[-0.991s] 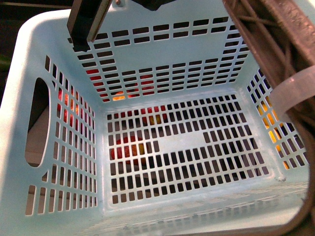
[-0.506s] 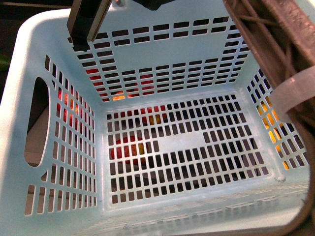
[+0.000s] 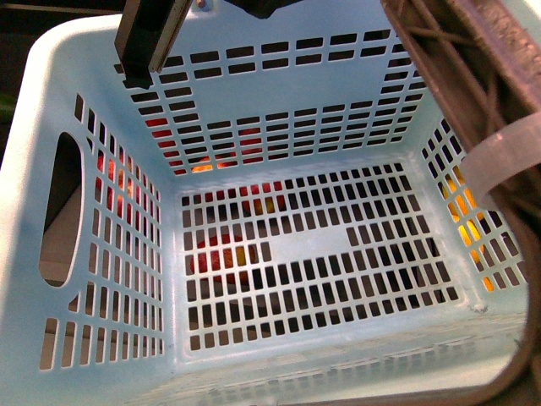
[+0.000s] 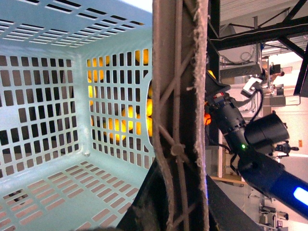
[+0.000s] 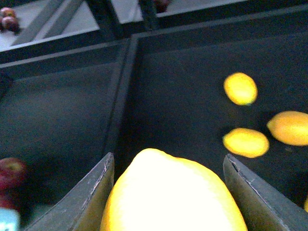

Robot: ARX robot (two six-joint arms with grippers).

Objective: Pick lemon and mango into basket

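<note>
Now, right claw (image 5: 168, 161) gripping lemon (image 5: 168, 199), left claw (image 4: 180, 195) clamped on handle (image 4: 180, 96) of basket (image 3: 287, 89)

Lemon gripped, basket empty, mango seen beneath its floor.
The pale mint, slotted basket (image 3: 51, 101) sat tilted with nothing inside, and its brown handle (image 3: 456, 93) with a white tie (image 3: 499, 156) crossed the right side. The bright yellow lemon (image 5: 168, 202) was pinched between the right gripper's (image 5: 168, 161) fingers. The mango (image 3: 221, 254) showed red-orange through the floor slots.
</note>
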